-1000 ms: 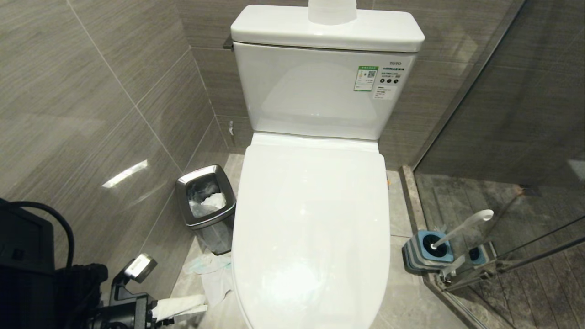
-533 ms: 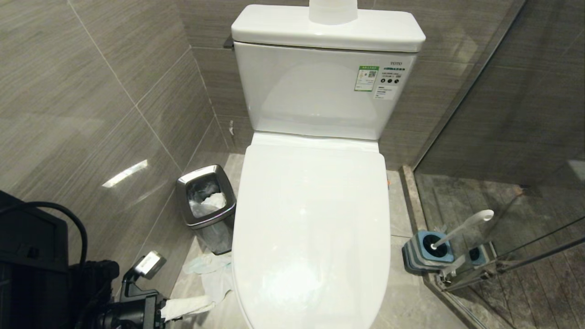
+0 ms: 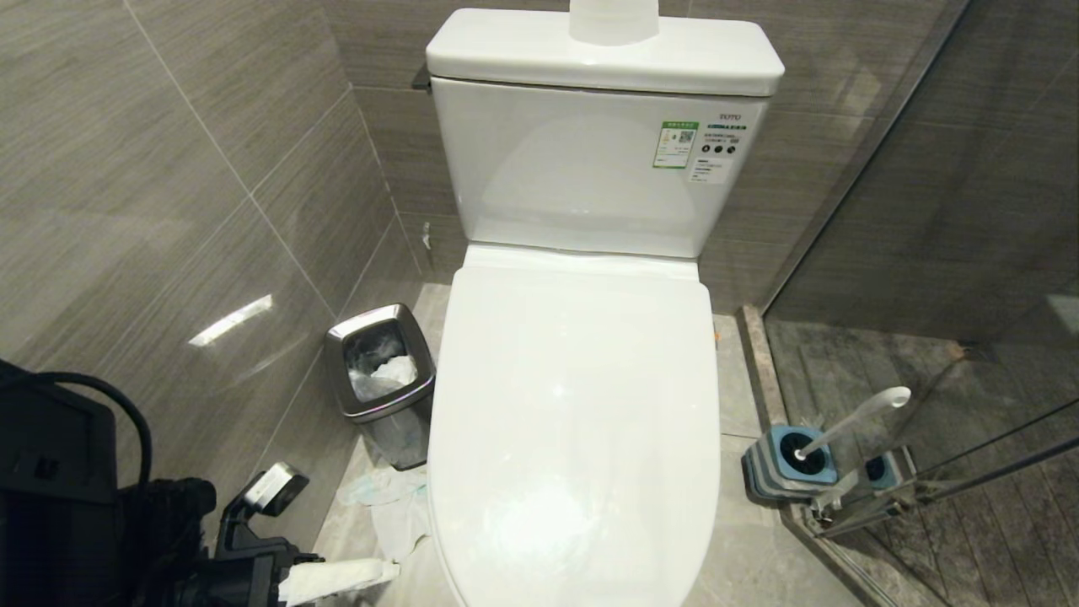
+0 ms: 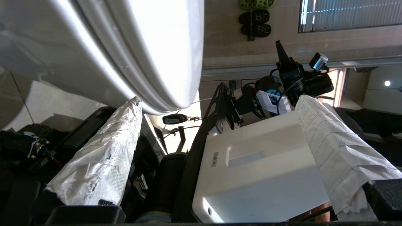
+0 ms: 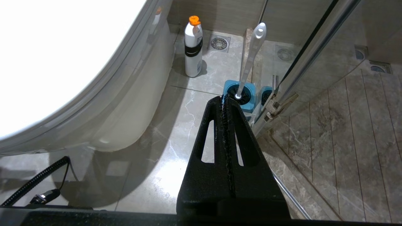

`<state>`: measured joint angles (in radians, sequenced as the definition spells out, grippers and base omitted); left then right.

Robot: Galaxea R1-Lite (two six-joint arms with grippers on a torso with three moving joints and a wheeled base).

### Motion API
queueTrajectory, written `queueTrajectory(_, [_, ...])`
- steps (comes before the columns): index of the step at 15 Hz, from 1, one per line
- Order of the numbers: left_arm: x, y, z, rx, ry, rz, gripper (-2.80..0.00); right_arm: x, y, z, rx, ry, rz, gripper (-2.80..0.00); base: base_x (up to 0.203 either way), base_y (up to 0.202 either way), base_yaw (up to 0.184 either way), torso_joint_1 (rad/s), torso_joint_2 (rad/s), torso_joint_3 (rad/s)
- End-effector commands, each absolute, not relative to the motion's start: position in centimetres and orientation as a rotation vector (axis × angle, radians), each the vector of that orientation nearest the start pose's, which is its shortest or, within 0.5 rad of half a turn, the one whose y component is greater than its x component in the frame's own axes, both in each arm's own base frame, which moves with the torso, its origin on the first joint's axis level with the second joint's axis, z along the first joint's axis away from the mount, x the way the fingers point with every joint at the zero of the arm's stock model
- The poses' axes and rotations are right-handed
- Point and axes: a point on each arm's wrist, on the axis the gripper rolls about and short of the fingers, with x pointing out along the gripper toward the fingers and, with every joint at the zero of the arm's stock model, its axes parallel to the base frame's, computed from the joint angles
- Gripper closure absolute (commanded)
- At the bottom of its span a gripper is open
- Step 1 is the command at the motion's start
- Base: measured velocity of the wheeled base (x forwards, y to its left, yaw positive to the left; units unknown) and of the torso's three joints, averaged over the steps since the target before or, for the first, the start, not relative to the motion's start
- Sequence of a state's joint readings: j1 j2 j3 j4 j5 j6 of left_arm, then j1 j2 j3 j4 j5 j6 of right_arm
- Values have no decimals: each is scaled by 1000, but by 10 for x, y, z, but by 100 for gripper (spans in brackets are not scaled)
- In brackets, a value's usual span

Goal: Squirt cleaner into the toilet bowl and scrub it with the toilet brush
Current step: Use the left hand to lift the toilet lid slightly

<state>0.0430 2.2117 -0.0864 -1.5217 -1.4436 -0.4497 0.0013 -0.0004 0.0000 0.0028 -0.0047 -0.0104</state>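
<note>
The toilet bowl fills the middle of the head view with its white lid down, so the basin is hidden. My left gripper is low at the toilet's front left, open wide, with nothing between its paper-wrapped fingers; one finger sits close under the lid's edge. The cleaner, a white bottle with an orange cap, stands on the floor by the toilet's right side. The toilet brush leans in its blue holder. My right gripper is shut and empty above the floor, just short of the holder.
A steel bin with paper in it stands left of the toilet, and crumpled paper lies on the floor below it. A paper roll sits on the tank. A glass shower partition closes off the right side.
My left arm has edged slightly toward the toilet's front, and its wrapped finger has risen a little. Nothing else has moved.
</note>
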Motion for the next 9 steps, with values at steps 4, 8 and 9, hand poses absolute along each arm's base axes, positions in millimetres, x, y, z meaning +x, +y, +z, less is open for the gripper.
queueTrajectory(4, [224,-33,13,-760,807,-1223,-280,-23,0,75,-11,4,-3,0,0,0,0,0,0,0])
queueTrajectory(8, [230,-59,16,-769,860,-1083,-280,-23,0,75,-11,3,-3,0,0,0,0,0,0,0])
queueTrajectory(9, [231,-59,17,-768,854,-1078,-280,-23,0,75,-11,3,-3,0,0,0,0,0,0,0])
